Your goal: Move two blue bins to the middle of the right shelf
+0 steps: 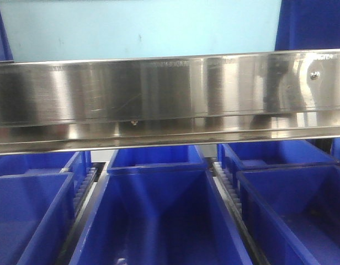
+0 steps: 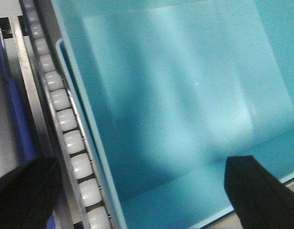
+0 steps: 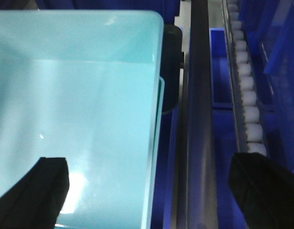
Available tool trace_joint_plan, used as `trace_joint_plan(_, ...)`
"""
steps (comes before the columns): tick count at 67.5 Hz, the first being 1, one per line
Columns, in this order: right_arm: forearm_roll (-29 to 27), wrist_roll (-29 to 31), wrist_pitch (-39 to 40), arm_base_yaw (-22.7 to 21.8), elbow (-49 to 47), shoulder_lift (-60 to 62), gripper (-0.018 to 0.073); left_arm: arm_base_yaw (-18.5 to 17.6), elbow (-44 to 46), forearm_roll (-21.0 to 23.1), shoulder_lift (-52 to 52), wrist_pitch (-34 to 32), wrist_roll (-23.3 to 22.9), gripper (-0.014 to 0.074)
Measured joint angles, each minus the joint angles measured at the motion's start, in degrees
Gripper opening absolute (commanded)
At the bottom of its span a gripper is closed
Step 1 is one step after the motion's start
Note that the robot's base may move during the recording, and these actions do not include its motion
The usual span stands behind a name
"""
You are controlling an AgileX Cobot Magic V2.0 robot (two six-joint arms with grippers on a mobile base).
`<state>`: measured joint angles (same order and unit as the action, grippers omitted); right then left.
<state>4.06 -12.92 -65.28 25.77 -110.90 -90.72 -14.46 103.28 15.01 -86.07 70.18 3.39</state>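
A light blue bin (image 1: 137, 27) stands on the shelf level above the steel beam, filling the top of the front view. My left gripper (image 2: 140, 191) is open, its black fingers (image 2: 27, 191) set wide to either side of this bin's (image 2: 185, 86) left wall. The right gripper (image 3: 154, 186) is open too and straddles the bin's (image 3: 75, 95) right wall, one finger (image 3: 49, 186) inside and the other out over the rail. A second light blue rim (image 3: 160, 105) shows just under that wall, as if another bin is nested there. Neither gripper touches the walls.
A steel shelf beam (image 1: 170, 94) crosses the front view. Below it sit dark blue bins at the left (image 1: 32, 215), middle (image 1: 159, 221) and right (image 1: 297, 210). White roller tracks (image 2: 70, 138) (image 3: 247, 95) and a steel rail (image 3: 199, 119) flank the light blue bin.
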Motion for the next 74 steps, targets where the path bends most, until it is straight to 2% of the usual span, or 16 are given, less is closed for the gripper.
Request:
trace_joint_plan(7, 0.00, 0.49, -0.68, 0.00, 0.12, -0.11, 0.0559, 0.00, 0.00, -3.13, 0.00, 0.09, -2.06, 0.0591)
trace_joint_plan(14, -0.10, 0.84, -1.14, 0.00, 1.05, -0.60, 0.0559, 0.00, -0.98, -4.16, 0.10, 0.09, -3.39, 0.0591)
trace_joint_plan(30, -0.95, 1.07, -4.56, 0.00, 2.97, -4.52, 0.0559, 0.00, -8.21, -3.59, 0.10, -0.11, -3.39, 0.0591)
trace_joint_plan(45, -3.09, 1.30, -4.95, 0.00, 3.03, -7.33, 0.0559, -1.74, -15.43, -2.69, 0.10, -4.95, -3.69, 0.0591)
trace_joint_plan(58, -3.53, 1.30, -4.95, 0.00, 4.58, -8.40, 0.0559, -5.19, -16.76, -2.42, 0.10, -8.30, -3.80, 0.0591)
trace_joint_plan(74, -4.50, 1.41, -4.92, 0.00, 9.75, -8.40, 0.0559, -5.43, -16.76, -2.55, -0.65, -9.23, -4.48, 0.0591)
